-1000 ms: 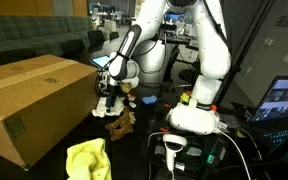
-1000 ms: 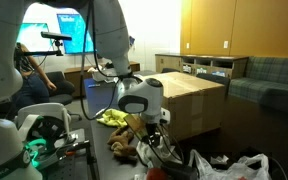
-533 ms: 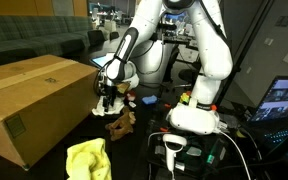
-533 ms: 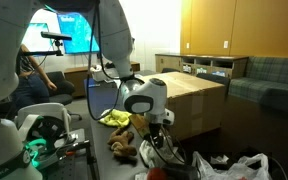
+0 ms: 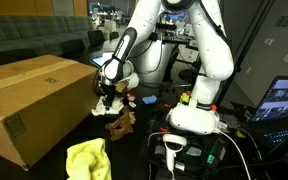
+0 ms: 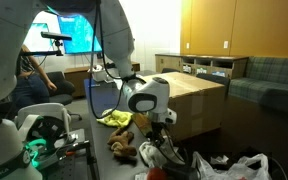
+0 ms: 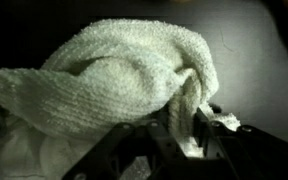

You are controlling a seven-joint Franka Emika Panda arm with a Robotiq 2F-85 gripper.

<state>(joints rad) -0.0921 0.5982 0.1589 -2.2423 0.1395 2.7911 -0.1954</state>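
A white knitted cloth (image 7: 104,75) lies bunched on a dark surface and fills most of the wrist view. My gripper (image 7: 186,128) pinches an upright fold at the cloth's right side, its dark fingers (image 7: 210,136) pressed against the fold from both sides. In both exterior views the gripper (image 5: 108,101) (image 6: 160,141) hangs low over the dark table, just beside the big cardboard box (image 5: 34,100). A brown crumpled item (image 5: 119,125) lies right next to the gripper.
A yellow cloth (image 5: 87,160) (image 6: 114,117) lies on the table near the box's corner. The cardboard box (image 6: 189,100) stands close to the arm. A white plastic bag (image 6: 234,168) sits at the table's edge. The robot base (image 5: 194,115) and cables stand behind.
The jaws have drawn together onto the fold of white cloth. The arm has barely shifted and stays low over the table.
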